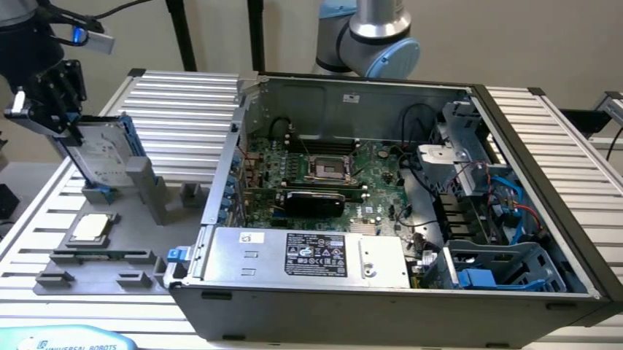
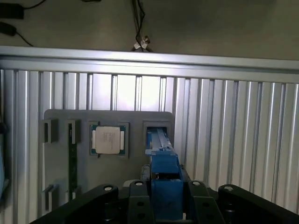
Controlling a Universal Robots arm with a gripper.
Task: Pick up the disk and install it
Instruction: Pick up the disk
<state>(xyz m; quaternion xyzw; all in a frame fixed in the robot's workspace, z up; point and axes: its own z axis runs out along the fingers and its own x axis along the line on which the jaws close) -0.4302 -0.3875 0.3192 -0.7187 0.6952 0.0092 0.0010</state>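
The silver and pale-blue robot arm rises behind the open dark metal computer case. Its wrist reaches far over to the exterior view's left. There the black end effector points straight down over the grey plastic fixture plate.

And there's the grip! The end effector is clamped on the upper edge of the flat silver-grey metal disk, the one with the white label and bright blue plastic frame. From the wrist view, the blue frame of the disk runs straight out from between the black fingers, one pressed to each side.

The disk stands on edge, leaning a little, directly under the end effector. Its lower end is down at a slot in the fixture plate. Whether it sits in that slot or hangs just clear of it, I can't tell.

Near it on the plate, the small square silver chip lies flat in its pocket. Plate and case rest on the ribbed aluminium counter.

The disk is well apart from the case, which lies open toward the exterior view's right. The case's green circuit board is exposed, and the long silver box with a black label runs along its near side.
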